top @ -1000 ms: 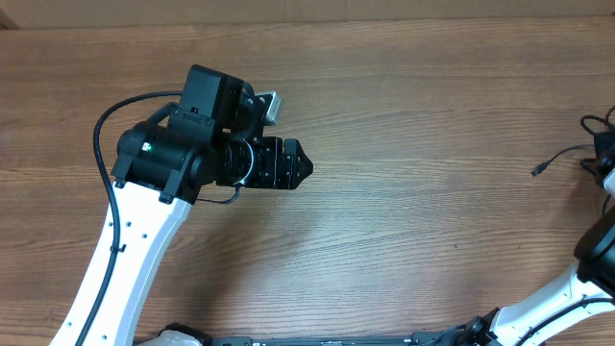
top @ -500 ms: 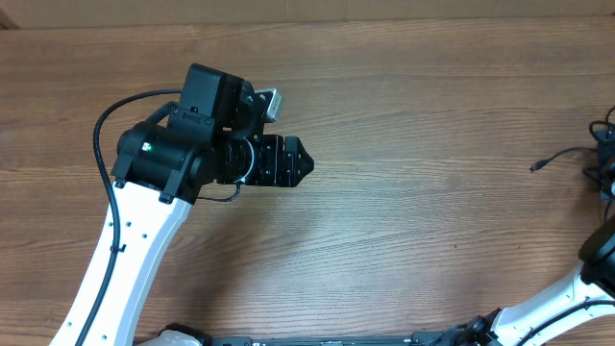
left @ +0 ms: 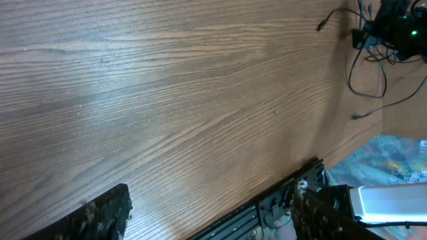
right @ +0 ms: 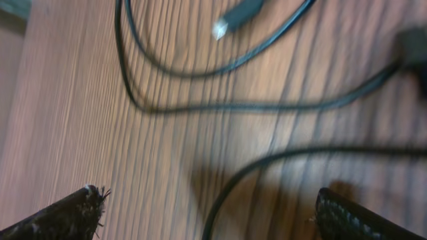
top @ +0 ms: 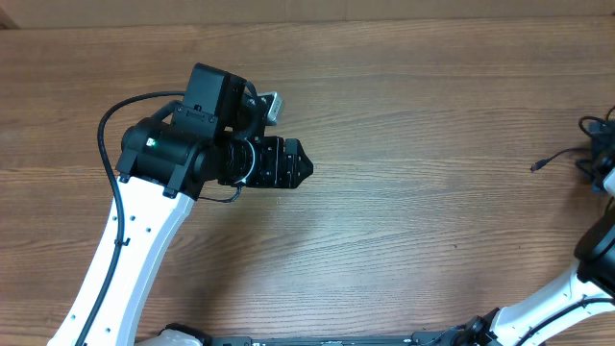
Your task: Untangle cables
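The cables [top: 565,154] are thin black cords bunched at the table's far right edge, with one small plug [top: 536,168] pointing left. In the right wrist view they run in loops [right: 200,107] over the wood, with a light-tipped plug [right: 233,19] at the top. My right gripper [right: 213,217] is open wide just above them. One strand [right: 230,187] lies between its fingers, ungripped. My left gripper [top: 300,163] hovers open and empty over bare wood at centre left, far from the cables [left: 373,50].
The wooden table [top: 413,221] ends just beyond the cables on the right. In the left wrist view its edge [left: 360,133] drops off near the tangle, and the right arm [left: 400,20] with a green light sits over the cords.
The cable loops at the right edge are in nearly the same place and so is the plug. The left arm has barely moved.
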Available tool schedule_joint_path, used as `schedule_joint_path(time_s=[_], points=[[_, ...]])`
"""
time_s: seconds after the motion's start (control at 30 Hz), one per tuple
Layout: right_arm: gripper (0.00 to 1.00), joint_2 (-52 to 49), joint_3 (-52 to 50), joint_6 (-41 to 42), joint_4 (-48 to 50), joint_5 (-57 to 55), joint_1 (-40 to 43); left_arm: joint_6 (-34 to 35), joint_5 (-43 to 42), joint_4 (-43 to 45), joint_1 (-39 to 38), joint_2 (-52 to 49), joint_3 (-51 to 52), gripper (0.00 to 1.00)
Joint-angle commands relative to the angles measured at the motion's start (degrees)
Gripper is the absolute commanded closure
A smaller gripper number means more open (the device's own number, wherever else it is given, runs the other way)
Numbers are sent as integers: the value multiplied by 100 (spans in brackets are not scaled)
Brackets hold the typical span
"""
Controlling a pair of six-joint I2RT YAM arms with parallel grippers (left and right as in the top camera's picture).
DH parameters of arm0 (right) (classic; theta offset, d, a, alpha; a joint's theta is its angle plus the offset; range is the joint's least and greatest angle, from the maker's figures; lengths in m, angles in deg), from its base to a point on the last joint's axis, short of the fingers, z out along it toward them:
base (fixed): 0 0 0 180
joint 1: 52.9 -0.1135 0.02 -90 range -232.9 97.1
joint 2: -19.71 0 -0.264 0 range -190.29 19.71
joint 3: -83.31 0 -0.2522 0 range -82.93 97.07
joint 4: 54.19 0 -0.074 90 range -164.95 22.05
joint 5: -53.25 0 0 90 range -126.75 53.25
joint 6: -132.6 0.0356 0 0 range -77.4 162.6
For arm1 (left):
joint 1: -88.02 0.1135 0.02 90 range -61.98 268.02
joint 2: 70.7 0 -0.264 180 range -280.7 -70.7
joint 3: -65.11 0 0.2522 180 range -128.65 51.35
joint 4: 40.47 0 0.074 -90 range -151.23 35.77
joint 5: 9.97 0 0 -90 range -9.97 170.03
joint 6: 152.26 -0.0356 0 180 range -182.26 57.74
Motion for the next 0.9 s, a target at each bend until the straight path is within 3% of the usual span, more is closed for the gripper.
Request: schedule_joint_path(time_s=[0.0, 0.03, 0.07, 0.1, 0.13, 0.17, 0.23, 0.33, 0.53, 0.87], points=[[14, -4, 13, -98, 184, -343, 229, 72, -83, 26, -13, -28, -2, 23], [20, -4, 13, -146, 256, -332, 282, 116, -83, 42, -13, -31, -2, 23], [33, -9, 13, -146, 310, -332, 332, 164, -83, 52, -13, -31, -2, 23], [59, -9, 13, -149, 372, -321, 382, 201, -83, 63, -13, -31, -2, 23], [71, -9, 13, -149, 411, -310, 420, 212, -85, 68, -13, -31, -2, 23], [96, -9, 13, -151, 459, -291, 455, 238, -83, 70, -13, -31, -2, 23], [96, -9, 13, -490, 664, 74, 516, 282, -83, 66, -13, -33, -2, 23], [96, -9, 13, -922, 1318, 1510, 577, 297, -85, 61, -13, -33, -2, 23], [96, 39, 177, -275, 3027, 3532, 664, 297, -85, -70, -13, -33, -2, 23], [96, 101, 1029, -31, 3250, 3748, 1506, 297, -85, -258, -13, -33, -2, 23]])
